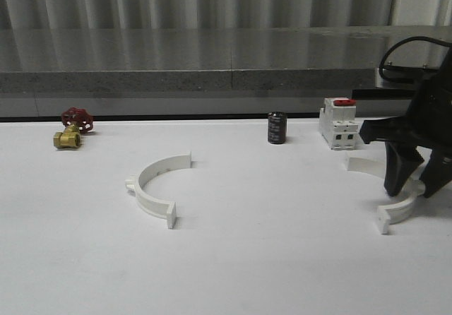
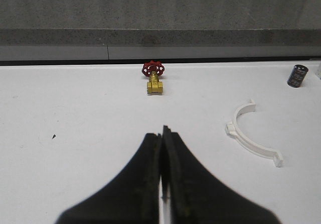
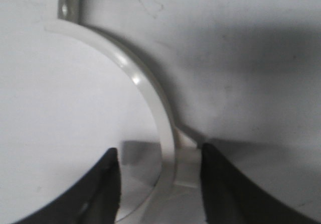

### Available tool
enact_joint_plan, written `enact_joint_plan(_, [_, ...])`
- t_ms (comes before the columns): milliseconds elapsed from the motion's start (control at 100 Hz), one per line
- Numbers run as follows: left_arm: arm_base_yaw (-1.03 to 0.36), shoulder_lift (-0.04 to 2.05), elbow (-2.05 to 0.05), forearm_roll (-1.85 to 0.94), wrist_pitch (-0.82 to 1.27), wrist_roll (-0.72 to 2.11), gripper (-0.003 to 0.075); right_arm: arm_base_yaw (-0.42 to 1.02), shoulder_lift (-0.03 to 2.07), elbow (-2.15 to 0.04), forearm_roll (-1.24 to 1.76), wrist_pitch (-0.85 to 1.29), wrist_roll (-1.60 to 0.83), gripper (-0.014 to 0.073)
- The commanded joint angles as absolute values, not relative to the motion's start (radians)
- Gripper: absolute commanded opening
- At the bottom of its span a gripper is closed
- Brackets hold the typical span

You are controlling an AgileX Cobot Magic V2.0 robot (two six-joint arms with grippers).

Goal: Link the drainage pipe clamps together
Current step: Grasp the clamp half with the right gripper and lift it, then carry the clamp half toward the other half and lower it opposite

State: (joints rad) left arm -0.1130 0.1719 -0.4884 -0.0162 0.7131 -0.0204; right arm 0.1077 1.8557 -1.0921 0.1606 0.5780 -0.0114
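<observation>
Right gripper: the black right gripper (image 1: pixel 417 188) hangs low near the table's right edge, its jaws wide apart and straddling the arc of one white plastic semicircular pipe clamp half (image 1: pixel 395 209); the right wrist view shows the band (image 3: pixel 163 133) between the two fingers (image 3: pixel 108 189), not yet pinched.
Left gripper: the black left gripper (image 2: pixel 162 184) has its fingers pressed together on nothing, over bare table (image 1: pixel 233 272) toward the left side.
Second clamp half: the other white half-ring (image 1: pixel 157 191) lies flat left of the table's middle, open side facing right, well apart from the first.
Progress: nothing is joined; judging by this, the first grasp is about to be made, and carrying, aligning and mating the end tabs all remain.
Farther back: a small black cylinder (image 1: pixel 277 128) and a white boxy breaker with red top (image 1: pixel 339 123) stand toward the far edge, and a brass valve with a red handwheel (image 1: pixel 73 128) lies near the far left corner.
</observation>
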Motion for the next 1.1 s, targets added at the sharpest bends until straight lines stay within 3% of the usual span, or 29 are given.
enact_joint_plan(0, [-0.111, 0.183, -0.514, -0.026, 0.638, -0.021, -0.0021, 0.107, 1.814, -1.119, 0.195, 0.553, -0.020, 0.0172])
enact_joint_plan(110, [-0.111, 0.183, -0.514, -0.026, 0.638, -0.021, -0.0021, 0.107, 1.814, -1.119, 0.204, 0.553, -0.020, 0.0017])
enact_joint_plan(230, [-0.111, 0.183, -0.514, -0.026, 0.638, -0.021, -0.0021, 0.107, 1.814, -1.119, 0.204, 0.548, -0.020, -0.0050])
enact_joint_plan(490, [-0.111, 0.183, -0.514, -0.026, 0.638, -0.021, -0.0021, 0.119, 1.813, -1.185, 0.271, 0.584, -0.021, -0.0057])
enact_joint_plan(670, [-0.111, 0.183, -0.514, -0.026, 0.638, -0.021, -0.0021, 0.217, 1.813, -1.293, 0.272, 0.674, 0.035, -0.0055])
enact_joint_plan(1090, [-0.111, 0.183, -0.514, -0.026, 0.638, -0.021, -0.0021, 0.529, 1.902, -1.446, -0.199, 0.748, 0.683, -0.0054])
